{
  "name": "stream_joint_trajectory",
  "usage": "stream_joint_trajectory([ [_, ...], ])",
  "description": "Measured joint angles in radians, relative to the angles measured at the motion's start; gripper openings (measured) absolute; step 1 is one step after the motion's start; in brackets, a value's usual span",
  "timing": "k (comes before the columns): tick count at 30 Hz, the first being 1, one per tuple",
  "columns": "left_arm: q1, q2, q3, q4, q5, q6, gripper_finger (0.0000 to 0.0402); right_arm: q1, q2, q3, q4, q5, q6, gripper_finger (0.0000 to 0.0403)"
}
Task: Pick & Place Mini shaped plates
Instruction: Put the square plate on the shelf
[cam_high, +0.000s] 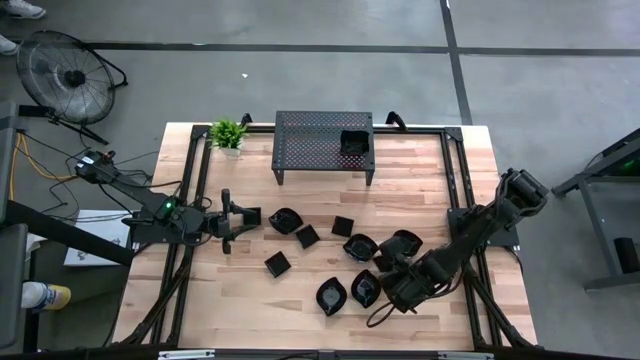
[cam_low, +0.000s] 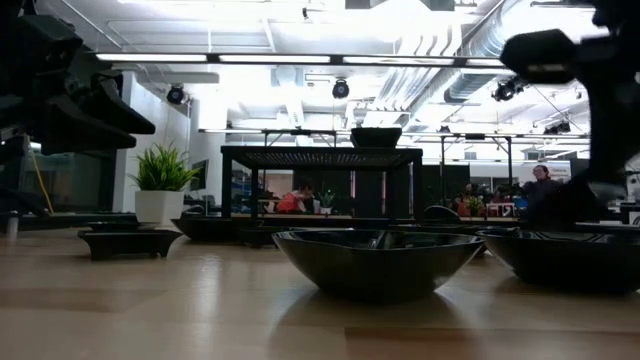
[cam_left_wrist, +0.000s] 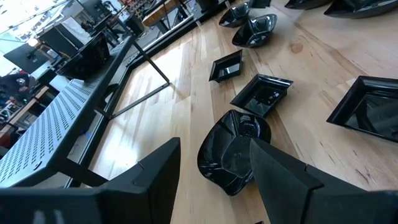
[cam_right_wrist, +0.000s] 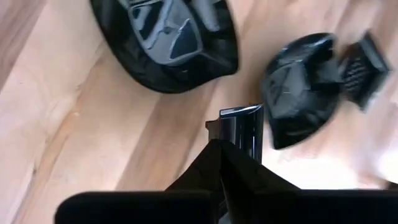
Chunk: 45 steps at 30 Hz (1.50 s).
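high: overhead, straight down | low: tabletop, level | wrists: close | shared: stand (cam_high: 323, 141)

right tool (cam_right_wrist: 219, 144): shut tight in the right wrist view, a glossy sliver beyond its tips; whether it is held cannot be told
dishes (cam_right_wrist: 166, 38): blurred in the right wrist view, the upper one cut by the edge
square dish (cam_left_wrist: 368, 111): cropped at the left wrist view's edge
people (cam_low: 296, 200): far behind the stand (cam_low: 320, 158), too small to make out
fan (cam_high: 62, 76): wholly in view near the high view's upper left corner
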Motion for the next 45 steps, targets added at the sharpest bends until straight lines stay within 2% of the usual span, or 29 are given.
stream_joint_trajectory([
  [7,0.000,0.000,0.000,0.000,0.000,0.000,0.0188,-0.012,0.000,0.111,-0.099,0.120,-0.008,0.0001],
  [15,0.000,0.000,0.000,0.000,0.000,-0.003,0.0188,-0.095,0.000,0.174,-0.060,0.269,-0.051,0.0000],
  [18,0.000,0.000,0.000,0.000,0.000,-0.003,0.0188,-0.140,0.000,0.175,0.015,0.279,-0.158,0.0000],
  [23,0.000,0.000,0.000,0.000,0.000,-0.003,0.0188,-0.230,0.000,0.175,0.221,0.288,-0.434,0.0000],
  [29,0.000,0.000,0.000,0.000,0.000,-0.003,0.0188,-0.381,0.000,0.175,0.464,0.231,-0.684,0.0000],
  [35,0.000,0.000,0.000,0.000,0.000,-0.003,0.0188,-0.538,0.000,0.175,0.583,0.154,-0.872,0.0000],
  [45,0.000,0.000,0.000,0.000,-0.001,-0.003,0.0188,-0.767,0.000,0.175,0.723,-0.015,-0.998,0.0000],
])
